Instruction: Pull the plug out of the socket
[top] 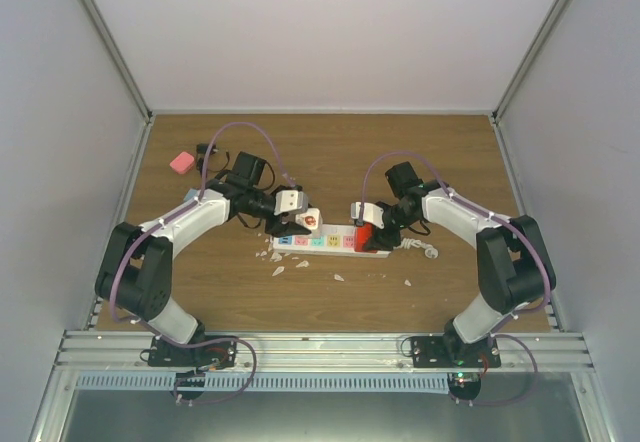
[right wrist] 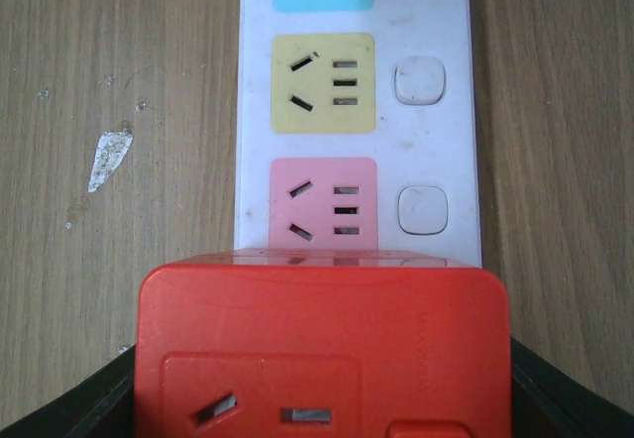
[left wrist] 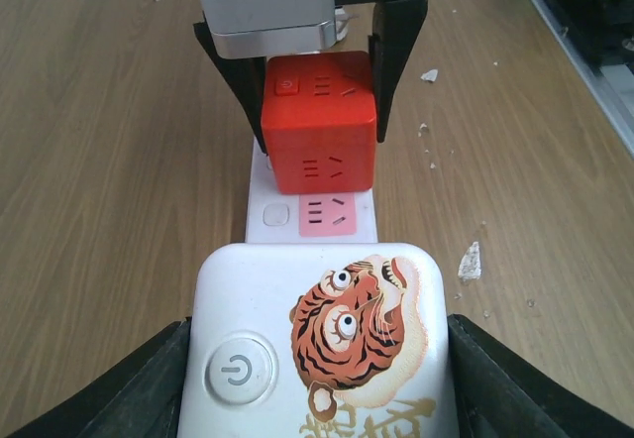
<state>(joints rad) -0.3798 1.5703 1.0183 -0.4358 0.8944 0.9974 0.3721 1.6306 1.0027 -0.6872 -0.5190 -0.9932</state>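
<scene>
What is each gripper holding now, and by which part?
The left gripper holds the white tiger plug by its two sides; the right gripper holds the red cube plug likewise.

Matt wood grain is shown by the table (left wrist: 99,161). The strip (right wrist: 451,121) is moulded in smooth white plastic. Satin red plastic is seen on the cube (left wrist: 319,126), and glossier white plastic on the adapter (left wrist: 258,299).

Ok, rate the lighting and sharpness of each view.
Top external: soft, even light, the socket small and grainy. Left wrist: the red cube crisp, the white tiger plug bright, its print readable. Right wrist: sharp, flat light, no glare.
</scene>
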